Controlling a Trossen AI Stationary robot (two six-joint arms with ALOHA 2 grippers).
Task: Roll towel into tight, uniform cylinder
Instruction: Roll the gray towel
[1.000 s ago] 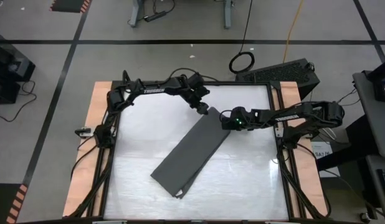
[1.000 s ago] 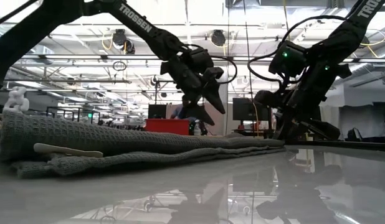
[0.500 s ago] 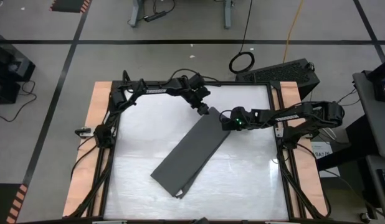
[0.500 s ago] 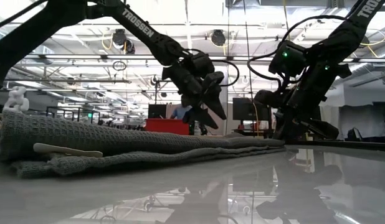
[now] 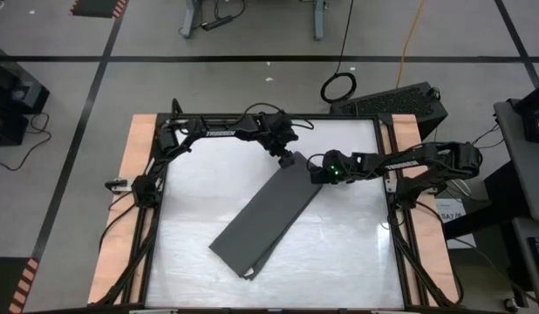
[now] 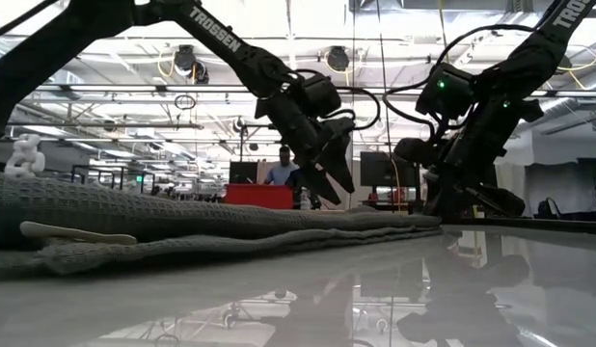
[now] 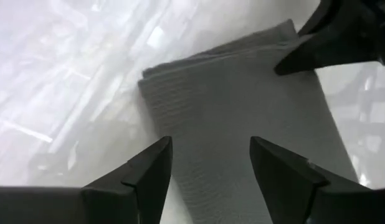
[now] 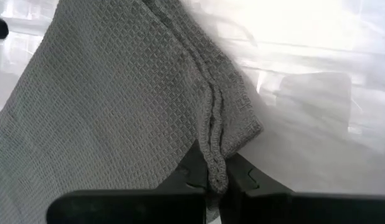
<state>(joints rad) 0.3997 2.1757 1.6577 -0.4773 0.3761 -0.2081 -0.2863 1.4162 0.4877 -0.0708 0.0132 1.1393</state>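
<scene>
One towel (image 5: 268, 216) lying diagonally on desk (image 5: 339, 253), right claw (image 5: 315, 171) pinching its far corner, left claw (image 5: 287, 159) open just above that end.

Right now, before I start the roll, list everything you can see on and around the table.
towel: one, dark charcoal-grey, folded into a long strip lying diagonally across the table's middle; a white tag shows at its near end in the low view.
table: one, glossy white top with wooden side strips, black frame.
cable coil: one, black, on the floor beyond the table.
person: one, blue top, far off in the room behind.
left gripper: one, dark, open, hovering above the towel's far end, apart from it.
right gripper: one, dark, shut on the towel's far corner.
</scene>
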